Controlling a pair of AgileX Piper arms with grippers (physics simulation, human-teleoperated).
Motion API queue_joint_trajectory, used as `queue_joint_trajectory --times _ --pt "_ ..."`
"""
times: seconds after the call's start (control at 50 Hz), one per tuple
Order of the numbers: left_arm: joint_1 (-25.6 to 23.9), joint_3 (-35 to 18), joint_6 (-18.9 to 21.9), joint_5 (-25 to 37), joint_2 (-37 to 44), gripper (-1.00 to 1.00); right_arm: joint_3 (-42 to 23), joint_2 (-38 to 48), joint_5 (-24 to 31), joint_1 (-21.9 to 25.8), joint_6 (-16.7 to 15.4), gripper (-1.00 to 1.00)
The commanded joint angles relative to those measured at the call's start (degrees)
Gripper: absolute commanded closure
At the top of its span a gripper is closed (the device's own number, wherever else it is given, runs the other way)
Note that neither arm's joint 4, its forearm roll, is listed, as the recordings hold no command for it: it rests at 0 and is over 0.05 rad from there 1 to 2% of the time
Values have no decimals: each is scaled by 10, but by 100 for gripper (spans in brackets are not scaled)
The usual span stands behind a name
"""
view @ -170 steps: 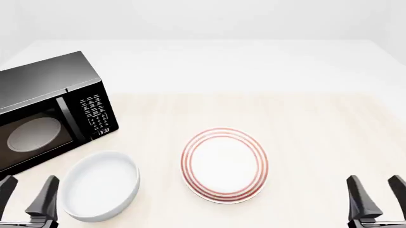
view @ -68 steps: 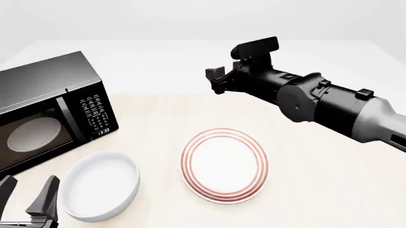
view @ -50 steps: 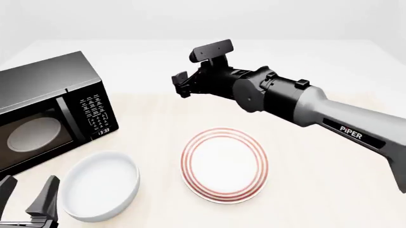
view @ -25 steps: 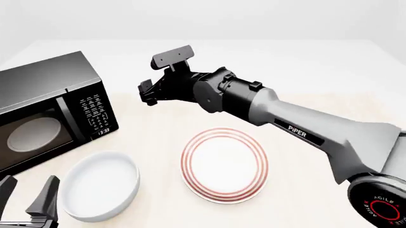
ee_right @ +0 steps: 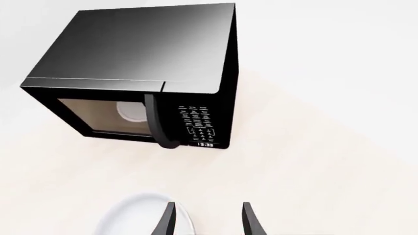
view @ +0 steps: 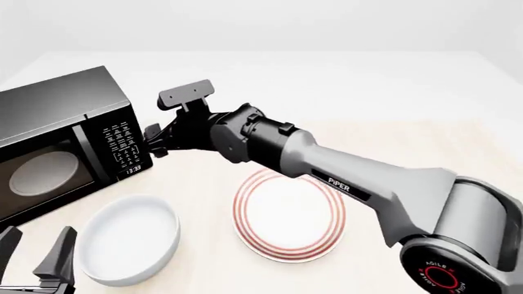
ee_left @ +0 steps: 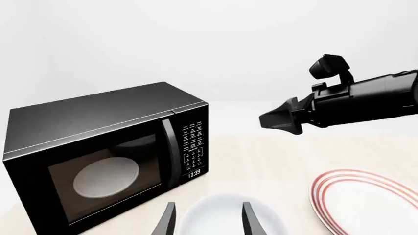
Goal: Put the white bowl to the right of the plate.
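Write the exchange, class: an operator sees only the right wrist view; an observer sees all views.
Operator: I see the microwave and the white bowl edge. Where is the plate?
Observer: Right of the white bowl in the front view, apart from it.
Operator: Is the left gripper holding anything?
Observer: No; the left gripper is open and empty, by the bowl's left side.
Operator: Where does my arm pass?
Observer: The right arm crosses above the plate's far rim.

"PIPER" on right arm (view: 343,184); microwave (view: 57,147) display "13:33".
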Motion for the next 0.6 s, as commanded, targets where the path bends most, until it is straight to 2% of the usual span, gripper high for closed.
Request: queue_joint_trajectory --times 0.02,0.22,0.24,0.26,0.5,0.6 --pt "0 0 0 0 0 -100 -2 15 -3 28 36 -100" --pt "0 0 0 0 0 -100 -4 32 11 28 53 -100" --pt "0 0 0 0 0 -100 -18 46 30 27 49 -100" --pt "0 0 0 0 0 -100 -5 38 17 28 54 -100" --pt "0 0 0 0 0 -100 -2 54 34 26 69 -100" --pt "0 0 0 0 0 -100 4 66 33 37 88 -100"
